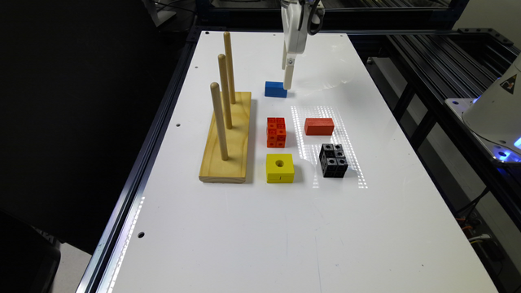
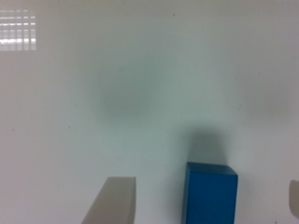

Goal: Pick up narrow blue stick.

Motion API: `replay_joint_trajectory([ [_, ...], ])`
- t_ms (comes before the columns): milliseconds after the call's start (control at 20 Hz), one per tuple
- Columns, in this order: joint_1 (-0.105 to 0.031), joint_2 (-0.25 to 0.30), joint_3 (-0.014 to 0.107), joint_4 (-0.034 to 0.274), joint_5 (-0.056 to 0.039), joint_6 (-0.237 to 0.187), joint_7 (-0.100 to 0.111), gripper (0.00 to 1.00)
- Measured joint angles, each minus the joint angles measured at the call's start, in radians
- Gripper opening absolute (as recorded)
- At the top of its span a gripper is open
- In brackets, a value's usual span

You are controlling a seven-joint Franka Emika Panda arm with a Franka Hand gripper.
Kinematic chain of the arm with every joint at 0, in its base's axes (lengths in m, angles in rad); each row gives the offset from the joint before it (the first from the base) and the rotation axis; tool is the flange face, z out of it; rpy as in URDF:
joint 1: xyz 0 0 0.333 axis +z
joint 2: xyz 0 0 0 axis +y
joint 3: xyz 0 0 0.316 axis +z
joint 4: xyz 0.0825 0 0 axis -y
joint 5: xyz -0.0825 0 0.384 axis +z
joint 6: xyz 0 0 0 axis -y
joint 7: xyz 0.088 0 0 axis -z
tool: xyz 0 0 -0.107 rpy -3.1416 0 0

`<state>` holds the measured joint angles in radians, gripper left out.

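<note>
Nearest the camera in the exterior view, the white desk [image 1: 260, 236] lay bare, and past that sat a yellow block with a hole [image 1: 280, 167] beside a black cube of studded pieces [image 1: 333, 160]. Along the desk's edge on the exterior view's left stood a wooden base with three upright pegs [image 1: 226, 138]. Beyond the yellow block came an orange studded block [image 1: 276, 132] and a plain red block [image 1: 319, 126]. Farther back, toward the desk's far edge, the narrow blue stick [image 1: 275, 89] rested flat on the desk. The gripper [image 1: 287, 79] hung down just beside it. In the wrist view the gripper [image 2: 205, 198] was spread wide, the blue stick [image 2: 210, 193] standing between its two fingers [image 2: 112, 200] but touched by neither, sitting about midway. By this judgement the approach was not yet done; lowering to the stick, closing on it and lifting it remained.
</note>
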<state>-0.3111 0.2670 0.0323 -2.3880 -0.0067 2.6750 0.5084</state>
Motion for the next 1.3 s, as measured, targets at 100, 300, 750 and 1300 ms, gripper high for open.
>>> replay_joint_trajectory([
  [100, 0.0, 0.012, 0.0, 0.003, 0.0, 0.009, 0.0, 1.0],
  [300, 0.0, 0.024, 0.004, 0.022, 0.0, 0.01, 0.001, 1.0],
  [750, 0.0, 0.052, 0.01, 0.048, 0.0, 0.011, 0.001, 1.0],
  [1300, 0.0, 0.127, 0.01, 0.068, 0.0, 0.064, 0.001, 1.0],
])
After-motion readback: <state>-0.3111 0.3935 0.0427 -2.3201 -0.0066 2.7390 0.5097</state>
